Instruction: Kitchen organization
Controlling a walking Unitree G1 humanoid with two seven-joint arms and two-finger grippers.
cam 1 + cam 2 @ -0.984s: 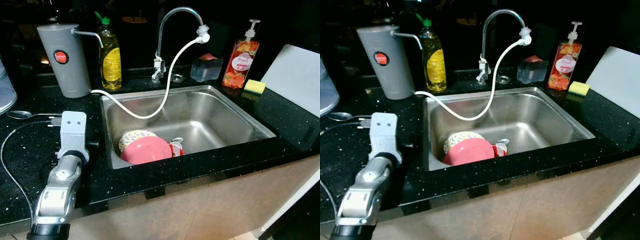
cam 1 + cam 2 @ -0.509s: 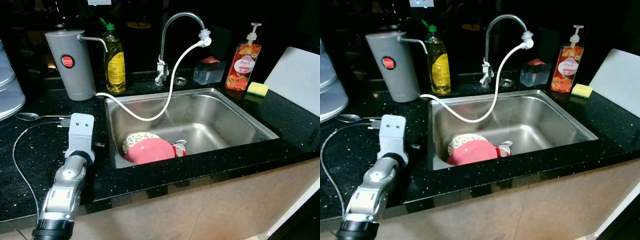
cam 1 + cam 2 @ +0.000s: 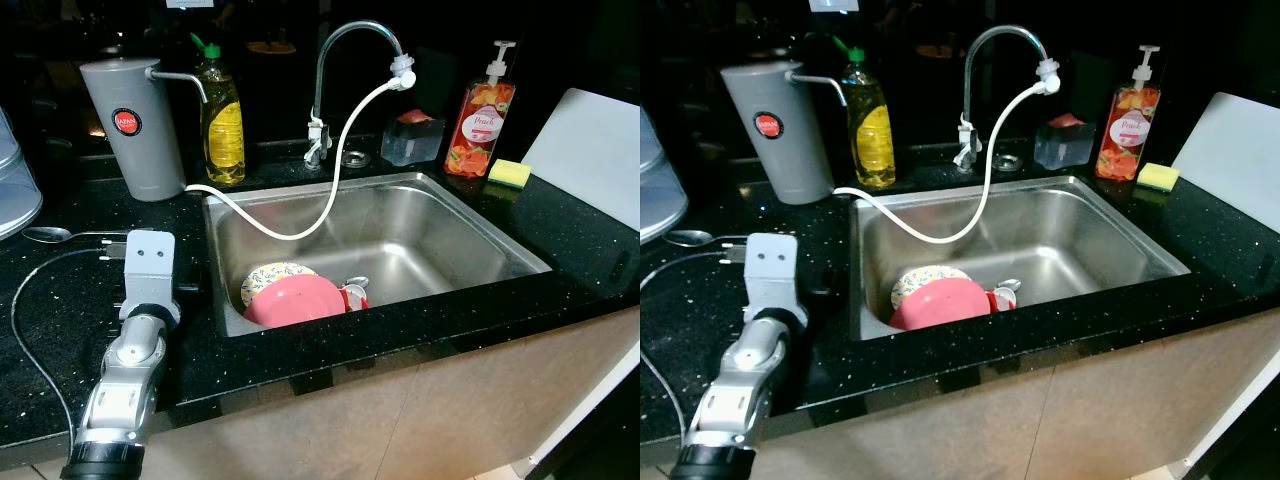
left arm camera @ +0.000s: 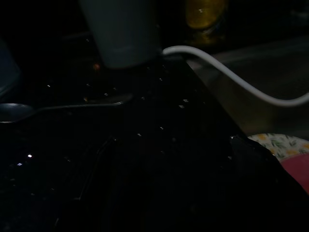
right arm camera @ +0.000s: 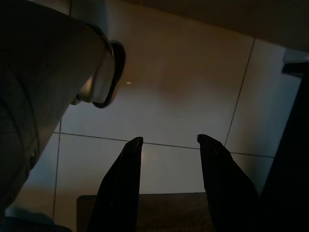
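A black speckled countertop wraps a steel sink at centre frame; kitchen tidy-up looks barely begun, judging by what's lying about. White board leans at 3 o'clock. Grey water-filter canister stands at 10 o'clock, w/ a white hose looping from its base across the basin up to the tap at 12. Dishes unsorted: pink bowl sits in the sink's near-left corner, touching a floral plate behind it & a small red-and-white item just beside it at 3 o'clock, too small to ID. Along the back: yellow oil bottle beside the canister, soap pump at 1 o'clock, clear container nr the tap, yellow sponge at 2. A spoon lies loose at 9 o'clock, next to a plug and cable. Left gripper sits low over the counter by the sink's left rim, under its wrist housing; can't tell if released or clenched. Right gripper hangs idle over floor tiles, fingers spread, grasping nothing. Est. progress: nil—nothing in hand yet, dishes & spoon remain.
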